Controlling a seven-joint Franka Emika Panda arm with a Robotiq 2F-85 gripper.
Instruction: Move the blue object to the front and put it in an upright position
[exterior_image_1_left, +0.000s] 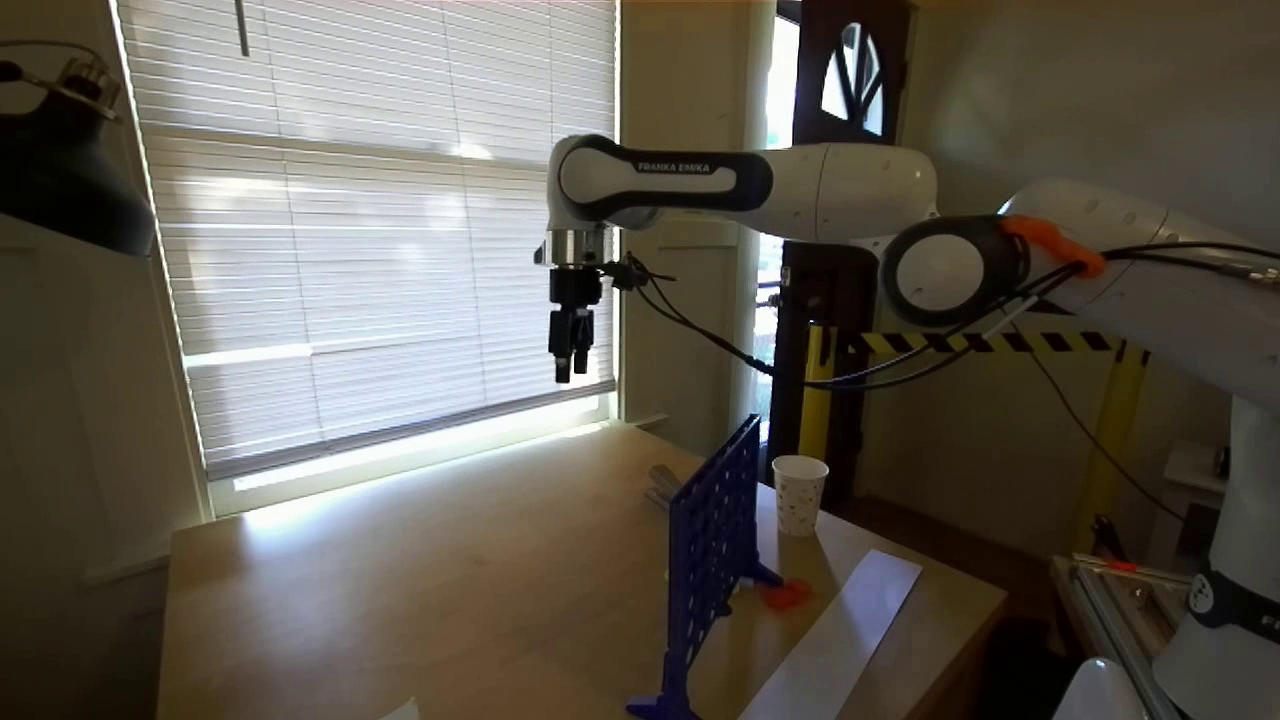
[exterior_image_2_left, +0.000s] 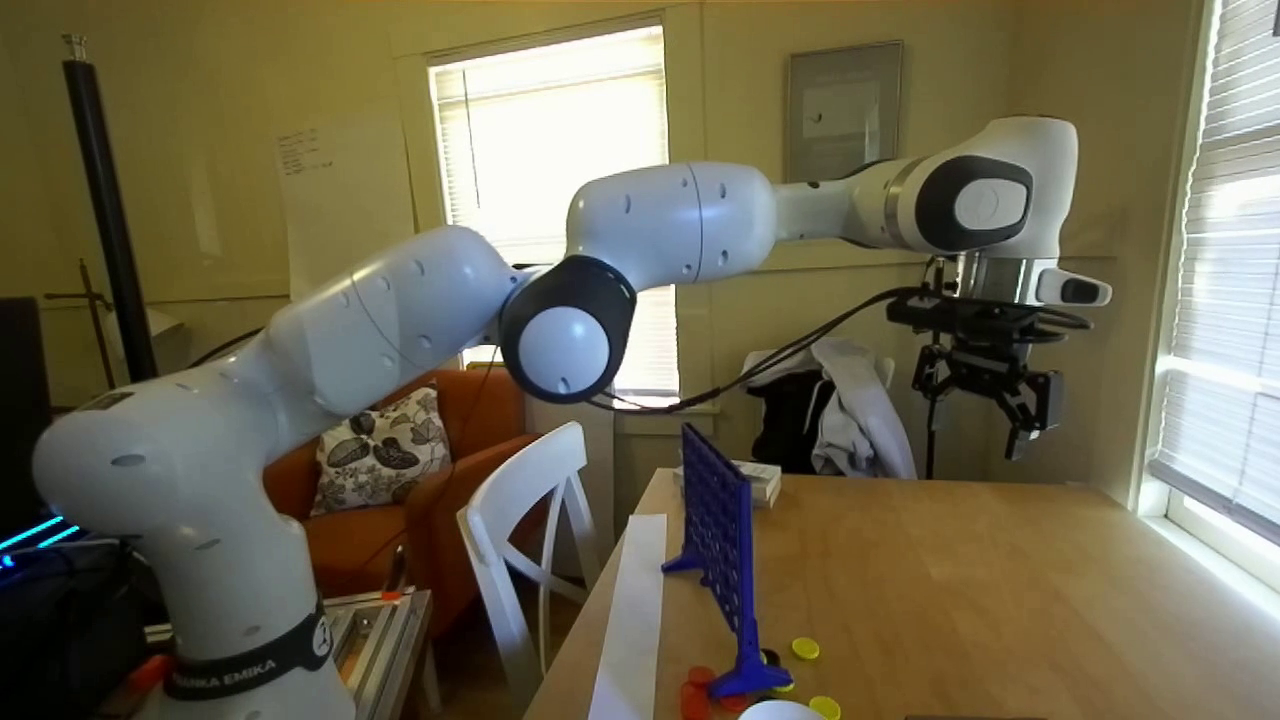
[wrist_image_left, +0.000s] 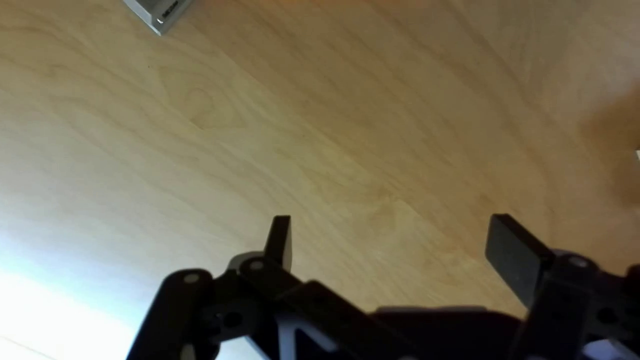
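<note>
The blue object (exterior_image_1_left: 712, 525) is a dark blue grid panel with rows of holes. It stands upright on its end feet near the table edge on the robot base's side, and it also shows in an exterior view (exterior_image_2_left: 722, 540). It is out of the wrist view. My gripper (exterior_image_1_left: 572, 374) hangs high above the table, pointing down, on the window side of the panel and well apart from it. It also shows in an exterior view (exterior_image_2_left: 985, 425). In the wrist view my gripper (wrist_image_left: 390, 220) has its fingers wide apart with only bare wood between and below them.
A white cup (exterior_image_1_left: 799, 495) stands beside the panel. Red pieces (exterior_image_2_left: 697, 695) and yellow discs (exterior_image_2_left: 805, 648) lie around one panel foot. A white strip (exterior_image_2_left: 632, 610) lies along the table edge. A white box (exterior_image_2_left: 757, 482) sits behind the panel. A grey item (wrist_image_left: 159, 14) lies on the table.
</note>
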